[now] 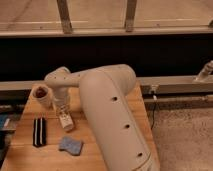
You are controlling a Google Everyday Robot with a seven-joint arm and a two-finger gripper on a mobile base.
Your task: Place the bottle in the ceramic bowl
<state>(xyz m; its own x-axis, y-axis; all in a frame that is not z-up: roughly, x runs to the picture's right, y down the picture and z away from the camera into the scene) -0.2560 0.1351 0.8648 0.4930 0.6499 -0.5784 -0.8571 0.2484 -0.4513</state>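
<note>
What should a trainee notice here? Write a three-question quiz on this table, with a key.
1. True or false: the bottle lies in a green bowl.
2. Which lies nearest the wooden table's front edge? A) blue cloth B) cup with dark red contents C) black-and-white striped object
3. Fill in: the gripper is closest to the ____.
Key: 1 false, it rests on the table and no bowl is in view; 2 A; 3 bottle.

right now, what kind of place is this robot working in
Probably an indoor office or lab test area: a wooden table, speckled carpet beside it, and metal-framed glazing above a dark wall. The gripper hangs low over the table at the bottle, beside the cup.
</note>
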